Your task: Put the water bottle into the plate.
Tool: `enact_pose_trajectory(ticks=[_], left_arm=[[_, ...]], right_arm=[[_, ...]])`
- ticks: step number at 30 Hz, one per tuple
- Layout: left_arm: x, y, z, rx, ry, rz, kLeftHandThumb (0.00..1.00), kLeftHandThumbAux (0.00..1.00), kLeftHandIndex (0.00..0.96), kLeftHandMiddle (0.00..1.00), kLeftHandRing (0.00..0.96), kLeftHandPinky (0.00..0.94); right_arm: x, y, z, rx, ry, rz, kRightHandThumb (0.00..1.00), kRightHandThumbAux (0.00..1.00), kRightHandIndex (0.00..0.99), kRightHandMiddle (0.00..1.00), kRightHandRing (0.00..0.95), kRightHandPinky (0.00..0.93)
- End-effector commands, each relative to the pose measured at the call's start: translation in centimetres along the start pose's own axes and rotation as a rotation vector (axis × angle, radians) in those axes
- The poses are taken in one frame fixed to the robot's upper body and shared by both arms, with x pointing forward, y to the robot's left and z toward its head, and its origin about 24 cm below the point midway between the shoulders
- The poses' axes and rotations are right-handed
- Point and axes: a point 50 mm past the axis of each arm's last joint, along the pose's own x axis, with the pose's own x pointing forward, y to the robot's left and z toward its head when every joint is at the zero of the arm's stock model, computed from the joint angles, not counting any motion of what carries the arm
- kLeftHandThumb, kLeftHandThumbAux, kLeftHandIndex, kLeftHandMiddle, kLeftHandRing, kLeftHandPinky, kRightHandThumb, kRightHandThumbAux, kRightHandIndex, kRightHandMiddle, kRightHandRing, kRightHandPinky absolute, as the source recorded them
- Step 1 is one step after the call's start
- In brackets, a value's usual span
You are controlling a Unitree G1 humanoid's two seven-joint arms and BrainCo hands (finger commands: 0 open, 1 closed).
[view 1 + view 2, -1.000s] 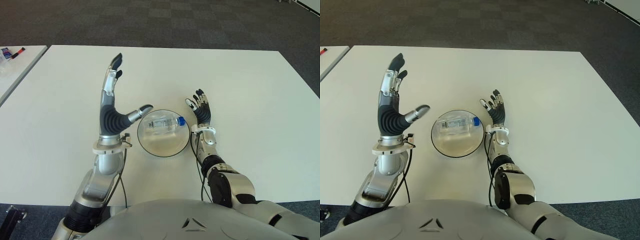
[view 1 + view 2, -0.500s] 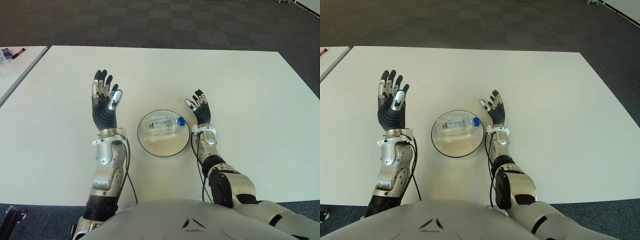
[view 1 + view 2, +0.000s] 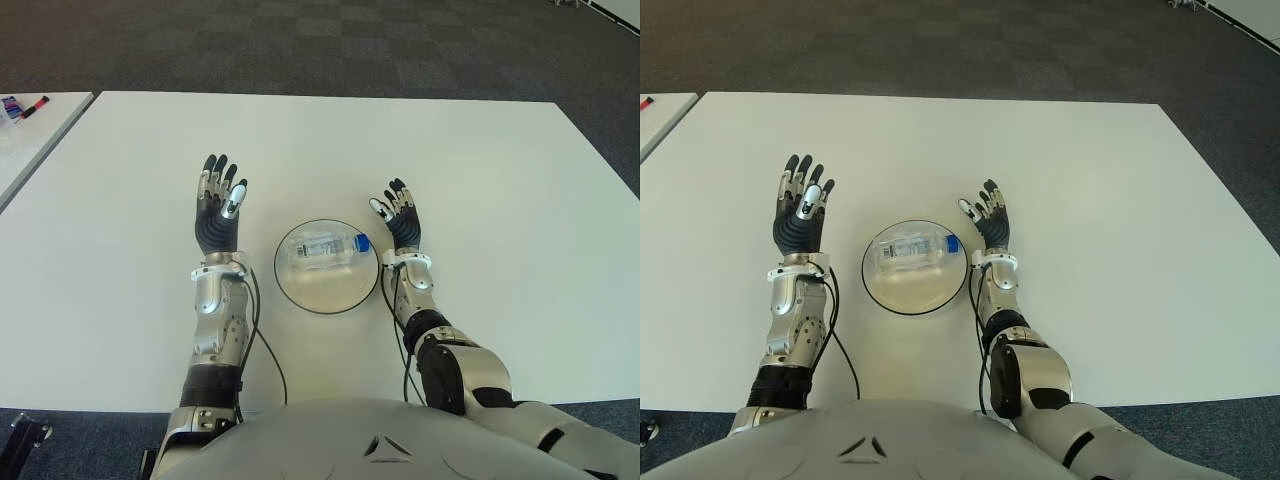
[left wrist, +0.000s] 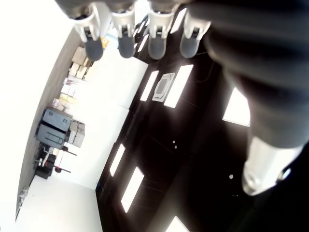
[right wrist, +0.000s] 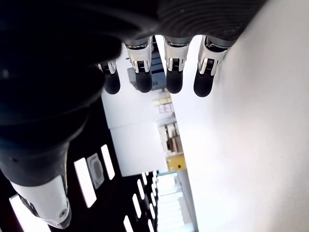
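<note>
The water bottle [image 3: 326,246] lies on its side inside the plate [image 3: 300,293], with its blue cap toward the robot's right side, close to the rim. No hand touches it. The plate stands on the white table [image 3: 500,170], between the two hands. The left hand [image 3: 218,212] shows to the left of the plate, a little apart from it, palm facing inward and fingers [image 4: 124,31] spread straight; it holds nothing. The right hand [image 3: 402,220] shows just beside the plate's right edge, also with straight, spread fingers [image 5: 174,65] and nothing in its grasp. Judging from this, the task looks finished: the bottle is in the plate and both hands are free. I think nothing is left except perhaps to bring the arms to a resting place.
</note>
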Motion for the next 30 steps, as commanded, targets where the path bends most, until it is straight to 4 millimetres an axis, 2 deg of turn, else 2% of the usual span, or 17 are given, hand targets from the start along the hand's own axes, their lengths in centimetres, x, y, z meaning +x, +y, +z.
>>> enact_pose_trajectory(ticks=[1, 4, 14, 30], left_arm=[[0.4, 0.3, -0.8, 0.039, 0.025, 0.013, 0.000, 0.747, 0.084, 0.101, 0.095, 0.151], [0.6, 0.5, -1.5, 0.121, 0.049, 0.030, 0.000, 0.746, 0.108, 0.128, 0.120, 0.157], [0.6, 1.1, -3.7, 0.225, 0.190, 0.106, 0.000, 0.765, 0.131, 0.161, 0.144, 0.154], [0.2, 1.5, -5.2, 0.314, 0.336, 0.193, 0.000, 0.834, 0.171, 0.210, 0.193, 0.205]], right_arm=[[-2.0, -0.9, -3.1, 0.017, 0.166, -0.048, 0.130, 0.738, 0.085, 0.076, 0.071, 0.119], [-2.0, -0.9, -3.1, 0.018, 0.166, -0.049, 0.134, 0.739, 0.088, 0.078, 0.073, 0.121], [-2.0, -0.9, -3.0, 0.014, 0.155, -0.043, 0.121, 0.746, 0.089, 0.077, 0.072, 0.117], [-2.0, -1.0, -2.9, 0.005, 0.141, -0.043, 0.088, 0.742, 0.084, 0.073, 0.070, 0.117]])
